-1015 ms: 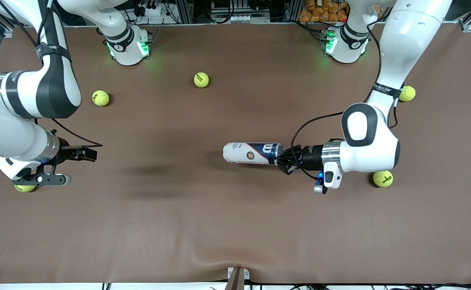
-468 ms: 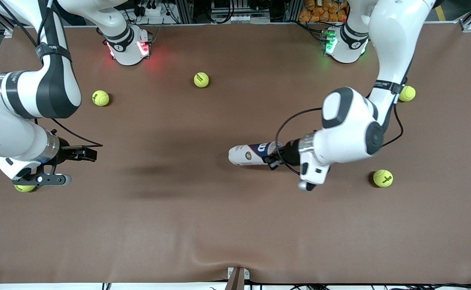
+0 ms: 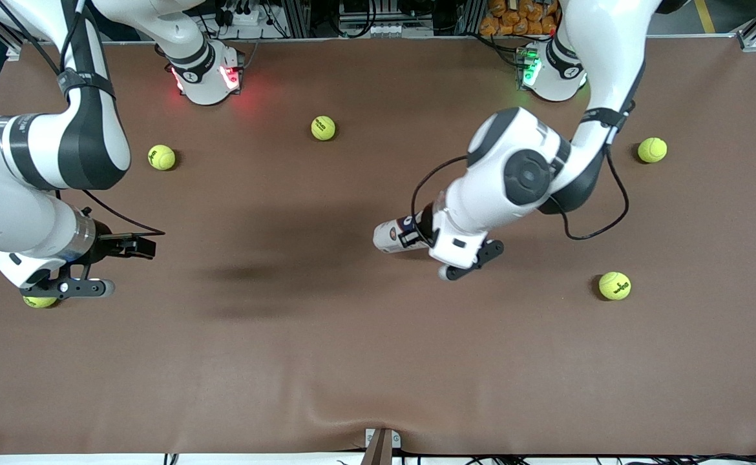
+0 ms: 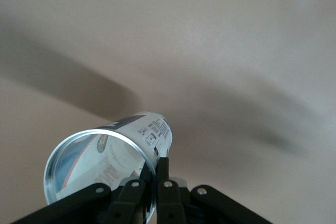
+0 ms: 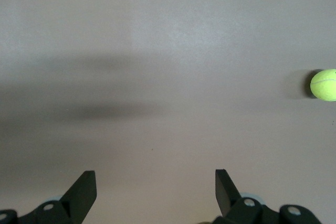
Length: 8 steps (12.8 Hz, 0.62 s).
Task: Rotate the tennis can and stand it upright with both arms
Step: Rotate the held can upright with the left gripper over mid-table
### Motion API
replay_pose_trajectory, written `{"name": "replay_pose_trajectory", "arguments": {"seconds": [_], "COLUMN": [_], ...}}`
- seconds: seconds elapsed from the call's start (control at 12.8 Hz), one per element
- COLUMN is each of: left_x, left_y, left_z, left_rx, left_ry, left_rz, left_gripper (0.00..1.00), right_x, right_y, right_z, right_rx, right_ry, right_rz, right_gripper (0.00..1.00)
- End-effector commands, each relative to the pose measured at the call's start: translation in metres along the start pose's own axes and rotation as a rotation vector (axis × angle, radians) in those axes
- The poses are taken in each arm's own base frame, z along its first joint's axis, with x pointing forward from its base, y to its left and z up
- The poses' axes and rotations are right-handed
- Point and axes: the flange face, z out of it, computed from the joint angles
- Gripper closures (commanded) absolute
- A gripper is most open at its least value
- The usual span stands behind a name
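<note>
Tennis can [image 3: 392, 236], the slim clear-plastic cylinder with white and dark-blue label and silver rim, is mid-table and tipped up off the brown mat, its open rim end pinched by the left gripper [image 4: 152, 182], whose fingers are clamped on the wall at the mouth. It looks empty, so light, thin-walled and slick; I'd judge a rim pinch holds it but could let it swing, and a second hold lower on the labelled body would steady it. A second ago it was held level above the table in the left gripper; now that gripper has turned and risen a little, and far less of the can shows. Over at its own end, the right gripper [image 5: 155, 187] waits, fingers spread wide over bare mat, unmoved.
</note>
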Motion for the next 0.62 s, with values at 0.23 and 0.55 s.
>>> {"name": "replay_pose_trajectory", "arguments": {"seconds": [0.23,0.55], "left_x": [-0.058,-0.101], "left_y": [0.019,0.028], "left_z": [0.006,0.029], "left_rx": [0.164,0.299], "left_ry": [0.192,0.33], "left_rz": [0.094,0.207], "left_gripper": [1.0,1.0], "right_x": [-0.044,-0.044], "right_y": [0.051,0.05], "right_z": [0.0,0.0], "right_rx": [0.094,0.094], "right_ry": [-0.014,-0.014], "right_rz": [-0.117,-0.118], "right_gripper": [0.0,0.0]}}
